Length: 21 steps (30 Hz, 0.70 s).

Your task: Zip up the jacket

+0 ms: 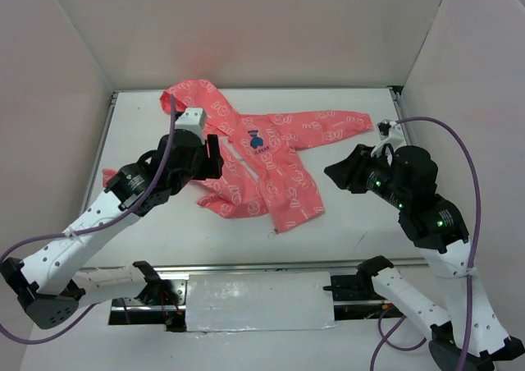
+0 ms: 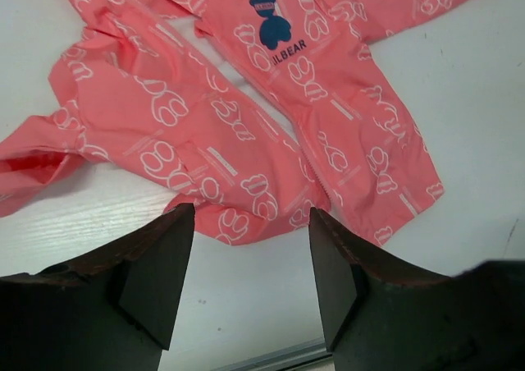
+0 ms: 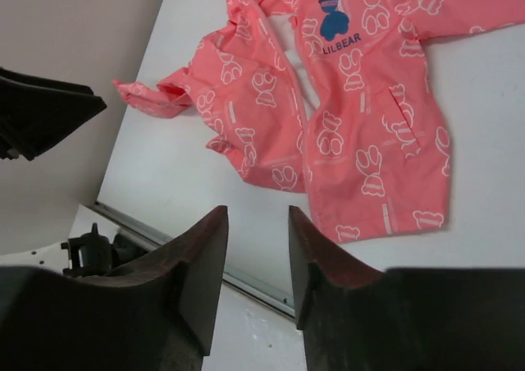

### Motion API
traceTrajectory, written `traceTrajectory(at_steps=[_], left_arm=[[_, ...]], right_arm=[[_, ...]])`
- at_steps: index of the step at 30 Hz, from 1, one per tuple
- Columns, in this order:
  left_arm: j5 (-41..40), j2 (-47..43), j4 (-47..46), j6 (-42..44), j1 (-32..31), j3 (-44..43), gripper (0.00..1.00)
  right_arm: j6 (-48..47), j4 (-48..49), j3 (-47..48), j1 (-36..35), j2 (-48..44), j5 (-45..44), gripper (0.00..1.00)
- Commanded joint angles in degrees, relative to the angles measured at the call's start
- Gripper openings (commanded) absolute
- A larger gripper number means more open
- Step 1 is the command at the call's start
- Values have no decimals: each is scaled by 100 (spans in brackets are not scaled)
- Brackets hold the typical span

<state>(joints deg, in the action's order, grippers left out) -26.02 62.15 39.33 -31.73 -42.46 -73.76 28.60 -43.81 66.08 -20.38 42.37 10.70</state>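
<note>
The jacket (image 1: 267,166) is lying flat, front side up, in the middle of the white table (image 1: 353,219), a bit toward the far side and skewed. Its hood (image 1: 190,93) is pointing at the far-left corner and its bottom hem (image 1: 294,211) is facing near-right. One sleeve (image 1: 332,126) is stretching out straight to the right. The other sleeve (image 1: 108,175) is running off to the left and going under the left arm in the top view. The blue bear emblem (image 1: 258,139) is showing on the chest, with blue lettering under it. The front is sitting unzipped: in the wrist views a strip of bare table is showing between the two front panels near the emblem (image 2: 269,22), and the left panel is lying rumpled and folded over. Lower down the panels are coming together; the zipper pull is too small to make out. The left gripper (image 1: 215,156) is hanging over the rumpled left side of the jacket (image 2: 246,125), not touching it. Its fingers (image 2: 160,264) are spread wide with nothing between them, released. The right gripper (image 1: 336,174) is sitting over bare table just to the right of the hem, apart from the fabric and aimed toward it. In its own view the right gripper (image 3: 257,212) is also showing parted fingers (image 3: 201,264), a narrower gap, holding nothing, with the jacket (image 3: 361,125) lying beyond the tips.
</note>
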Motion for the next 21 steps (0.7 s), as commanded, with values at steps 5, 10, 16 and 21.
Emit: traceTrajectory(at_steps=[5, 10, 16, 21], left_arm=[[1204, -194, -872, -220, -104, 842, 43], [768, -152, -1069, -553, -982, 1338, 2], [0, 701, -224, -1299, -1994, 1284, 19], [-201, 1580, -276, -1556, -2188, 1136, 45]], right_arm=[[-74, 22, -130, -10, 183, 687, 0], [-21, 109, -333, -97, 421, 978, 0], [277, 390, -570, -475, 483, 767, 0], [444, 654, -1027, -1099, 614, 355, 0]])
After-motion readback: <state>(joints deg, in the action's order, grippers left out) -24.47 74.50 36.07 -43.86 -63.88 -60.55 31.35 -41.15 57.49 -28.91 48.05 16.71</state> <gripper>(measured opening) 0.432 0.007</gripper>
